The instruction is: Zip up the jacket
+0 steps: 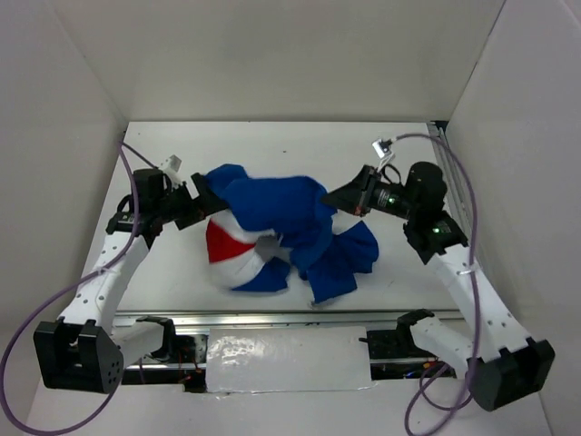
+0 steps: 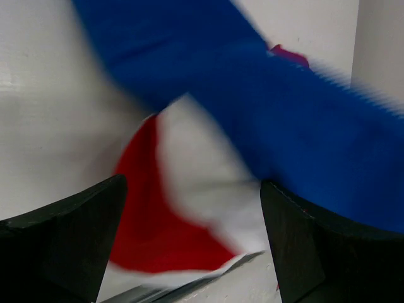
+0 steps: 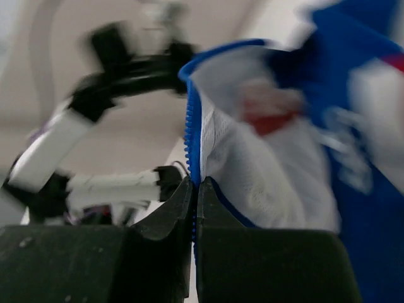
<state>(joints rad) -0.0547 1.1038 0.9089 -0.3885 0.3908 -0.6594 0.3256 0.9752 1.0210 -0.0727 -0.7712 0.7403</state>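
Jacket lay crumpled on the surface, seemingly soft, light and floppy. Right pincer was clamped on its zipper edge, probably the firmest hold; left pincer gaped beside the fabric, holding nothing.

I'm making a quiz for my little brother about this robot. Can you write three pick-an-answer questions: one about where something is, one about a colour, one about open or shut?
1. Where is the jacket? A. Crumpled in the middle of the table. B. Hanging on the wall. C. Under the table.
2. What colour is the zipper edge in the right gripper? A. Yellow. B. Blue. C. Green.
3. How is the left gripper? A. Shut on a sleeve. B. Out of view. C. Open.
Answers: 1 A, the top view shows it bunched mid-table; 2 B, blue zipper teeth show in its grip; 3 C, its jaws stand wide apart.
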